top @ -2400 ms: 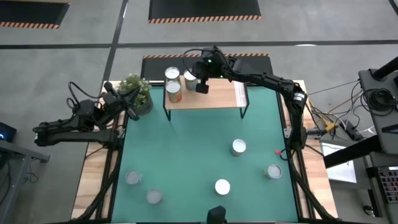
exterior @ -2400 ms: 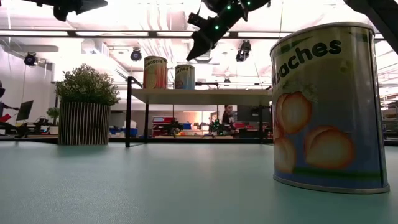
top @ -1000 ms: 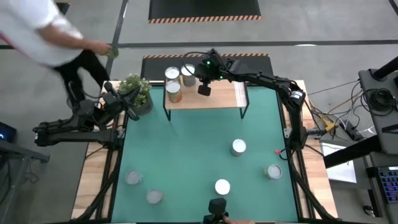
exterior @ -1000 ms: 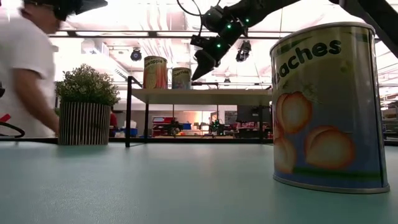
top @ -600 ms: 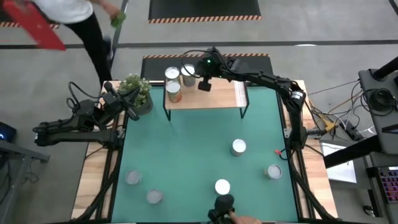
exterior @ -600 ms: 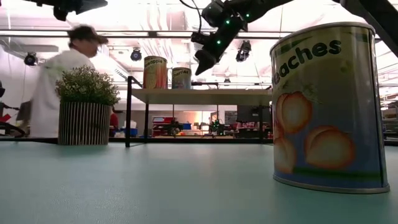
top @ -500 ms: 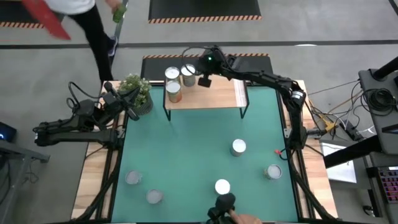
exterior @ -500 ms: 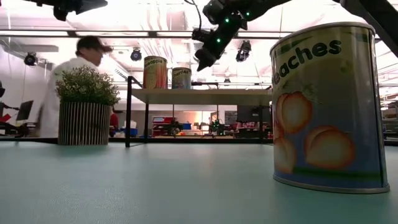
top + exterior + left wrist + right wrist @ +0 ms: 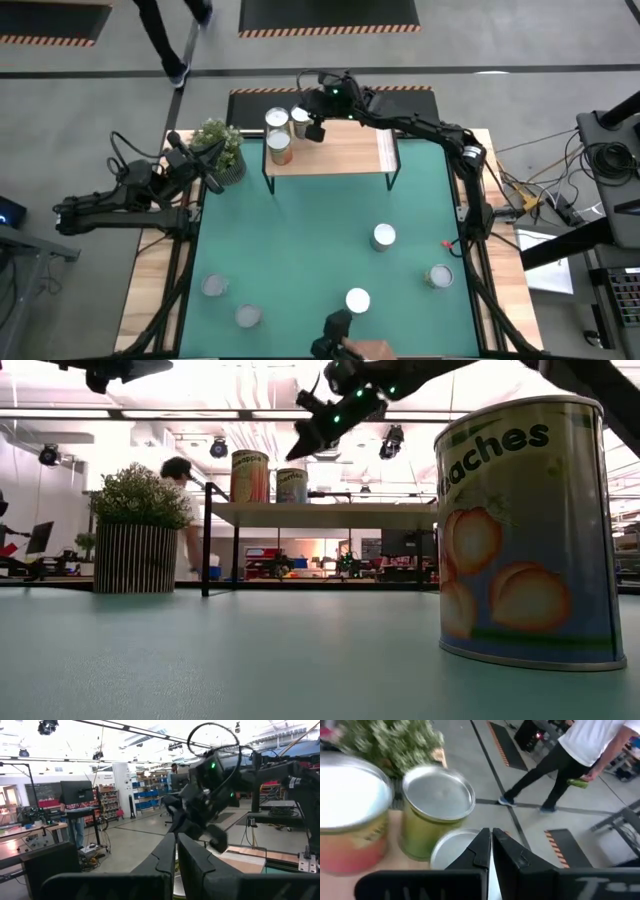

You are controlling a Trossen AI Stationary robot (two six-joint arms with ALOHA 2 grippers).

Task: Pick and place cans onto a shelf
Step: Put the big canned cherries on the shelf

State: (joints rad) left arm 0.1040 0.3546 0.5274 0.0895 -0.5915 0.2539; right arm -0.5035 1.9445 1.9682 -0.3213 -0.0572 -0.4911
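Three cans [image 9: 278,119] stand on one shelf [image 9: 350,155], five cans [image 9: 384,237] on the table [image 9: 300,240], beside one plant [image 9: 218,145].

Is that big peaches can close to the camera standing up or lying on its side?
Upright. In the low view the peaches can rests on its bottom rim on the green table, its label reading level.

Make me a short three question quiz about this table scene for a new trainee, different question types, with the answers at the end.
1. True or false: three cans stand on the shelf.
2. Multiple choice: the right gripper is
A. above the shelf, beside the cans there
B. down among the table's loose cans
C. over the potted plant
3. Fill in: the left gripper waits beside the potted ____.

Key:
1. True. The high view shows three on the shelf's left end and five more on the green table.
2. A. Its fingers are closed and hold nothing.
3. plant
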